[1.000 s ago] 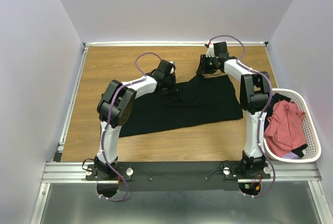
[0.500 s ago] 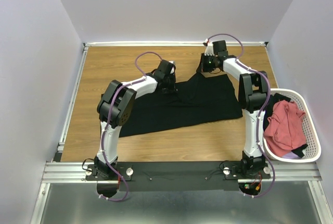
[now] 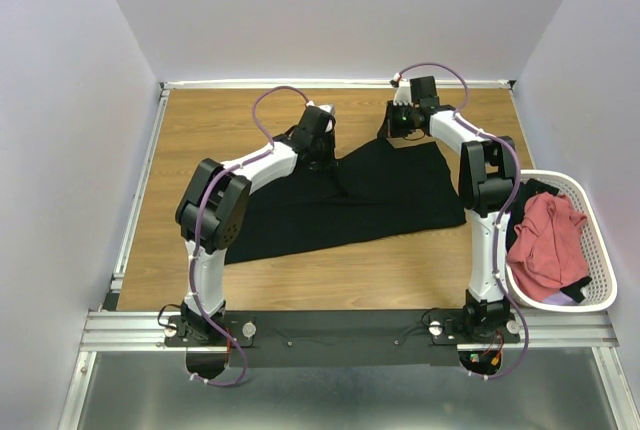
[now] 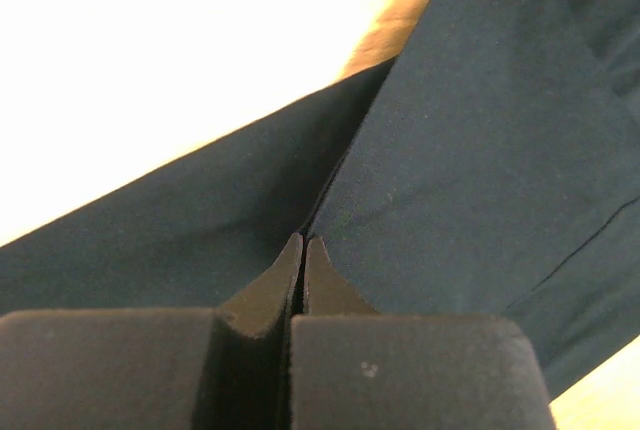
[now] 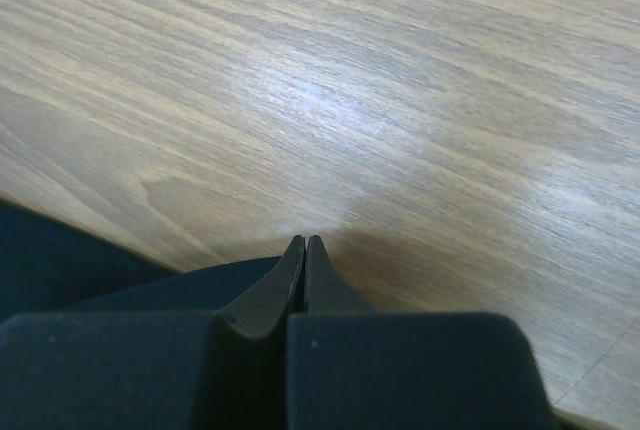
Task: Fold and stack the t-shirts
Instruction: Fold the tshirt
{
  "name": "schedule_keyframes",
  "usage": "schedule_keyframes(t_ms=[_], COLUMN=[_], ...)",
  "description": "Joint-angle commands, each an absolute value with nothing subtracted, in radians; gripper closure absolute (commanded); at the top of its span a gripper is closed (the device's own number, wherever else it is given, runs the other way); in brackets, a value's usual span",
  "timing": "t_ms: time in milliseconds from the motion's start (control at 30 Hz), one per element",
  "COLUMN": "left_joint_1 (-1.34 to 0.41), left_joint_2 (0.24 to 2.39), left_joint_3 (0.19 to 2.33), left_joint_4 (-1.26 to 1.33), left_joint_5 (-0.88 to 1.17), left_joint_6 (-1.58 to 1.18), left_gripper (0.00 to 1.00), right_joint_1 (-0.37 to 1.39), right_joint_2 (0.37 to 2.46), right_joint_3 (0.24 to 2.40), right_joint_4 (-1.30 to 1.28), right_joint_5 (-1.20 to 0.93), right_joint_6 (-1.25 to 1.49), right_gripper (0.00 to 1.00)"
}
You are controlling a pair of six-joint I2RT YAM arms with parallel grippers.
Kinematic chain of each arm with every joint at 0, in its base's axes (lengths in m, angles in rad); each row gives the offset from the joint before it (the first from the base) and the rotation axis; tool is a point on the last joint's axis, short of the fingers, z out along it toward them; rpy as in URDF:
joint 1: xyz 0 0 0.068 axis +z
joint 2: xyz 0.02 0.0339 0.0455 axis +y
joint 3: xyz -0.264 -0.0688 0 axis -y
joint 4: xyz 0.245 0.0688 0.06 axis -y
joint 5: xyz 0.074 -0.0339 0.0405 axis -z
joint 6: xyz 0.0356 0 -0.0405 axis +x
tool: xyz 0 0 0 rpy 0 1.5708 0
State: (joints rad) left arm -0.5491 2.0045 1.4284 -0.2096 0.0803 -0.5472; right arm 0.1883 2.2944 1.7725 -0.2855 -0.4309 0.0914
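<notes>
The right gripper [image 3: 388,133] has just pressed shut at the black shirt's [image 3: 350,200] 1 o'clock edge, though whether it caught cloth is unclear. The left gripper [image 3: 322,155], pinching a fold, has drawn toward 12 o'clock. Mid-table, the shirt looks ready for spreading.

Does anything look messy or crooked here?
Yes. The black shirt lies slanted on the table, and its far edge is pulled up into a point, so it is not flat. The red shirt sits crumpled in the white basket, not folded.
</notes>
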Motion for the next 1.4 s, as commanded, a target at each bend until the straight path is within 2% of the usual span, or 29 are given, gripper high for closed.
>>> schedule_keyframes(t_ms=[0, 633, 1367], left_joint_1=[-0.555, -0.577, -0.65], left_joint_2=[1.953, 1.922, 1.882], left_joint_3=[1.439, 1.417, 1.325], left_joint_4=[-0.192, -0.14, -0.138], left_joint_5=[0.049, 0.089, 0.078], left_joint_6=[-0.503, -0.407, -0.373], left_gripper=[1.0, 1.0, 1.0], right_joint_1=[0.181, 0.173, 0.172], right_joint_2=[2.238, 2.092, 1.875], right_joint_3=[1.753, 1.614, 1.315], right_joint_4=[-0.281, -0.249, -0.18], right_joint_5=[-0.408, -0.293, -0.123], right_joint_6=[0.066, 0.052, 0.051], right_gripper=[0.99, 0.98, 0.99])
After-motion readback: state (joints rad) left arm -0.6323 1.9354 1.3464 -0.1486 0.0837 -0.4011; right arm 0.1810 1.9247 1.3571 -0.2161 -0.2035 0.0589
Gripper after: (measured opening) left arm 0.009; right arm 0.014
